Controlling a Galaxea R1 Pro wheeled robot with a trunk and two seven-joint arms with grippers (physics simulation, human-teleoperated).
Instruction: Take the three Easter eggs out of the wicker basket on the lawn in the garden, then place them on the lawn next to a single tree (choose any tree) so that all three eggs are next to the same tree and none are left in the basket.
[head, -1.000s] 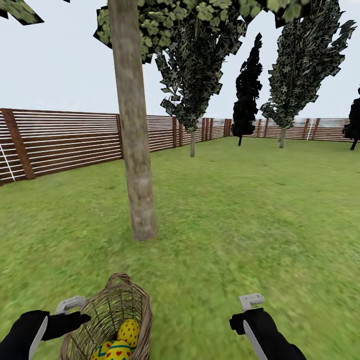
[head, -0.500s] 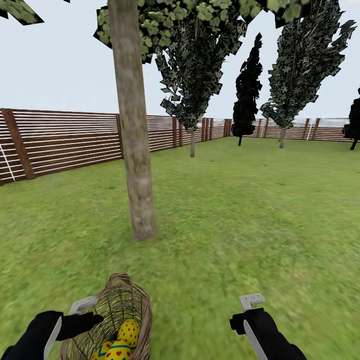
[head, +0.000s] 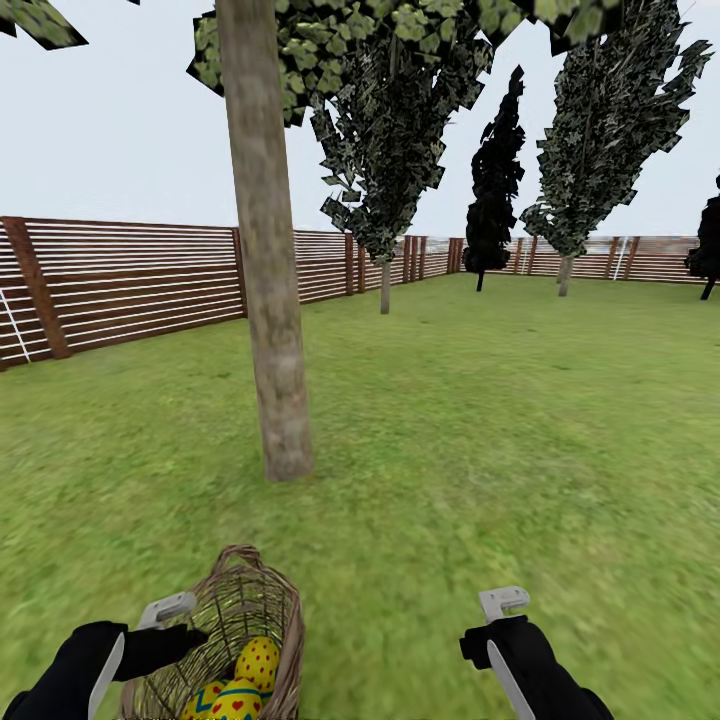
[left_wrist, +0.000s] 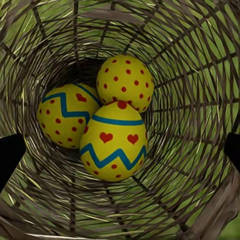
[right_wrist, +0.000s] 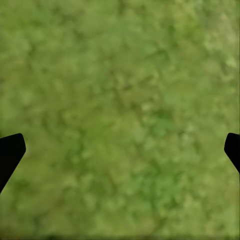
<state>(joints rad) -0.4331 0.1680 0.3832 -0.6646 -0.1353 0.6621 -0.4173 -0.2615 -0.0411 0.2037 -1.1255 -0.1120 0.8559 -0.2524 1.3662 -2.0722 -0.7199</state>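
Observation:
The brown wicker basket stands on the lawn, near me and to the left. Three yellow Easter eggs lie in its bottom: a red-dotted one, one with a blue zigzag, and one with red hearts and teal bands on top. The dotted egg also shows through the rim. My left gripper is open at the basket's mouth, its fingertips wide apart above the eggs. Over bare grass to the right my right gripper is open, holding nothing. A pale-trunked tree rises just beyond the basket.
A brown slatted fence rings the garden on the left and far side. Further trees and dark cone-shaped trees stand far off by the fence. Open grass stretches around the near trunk and off to the right.
My left gripper has shifted right, up to the basket's rim. The right arm, the basket and the eggs have not moved.

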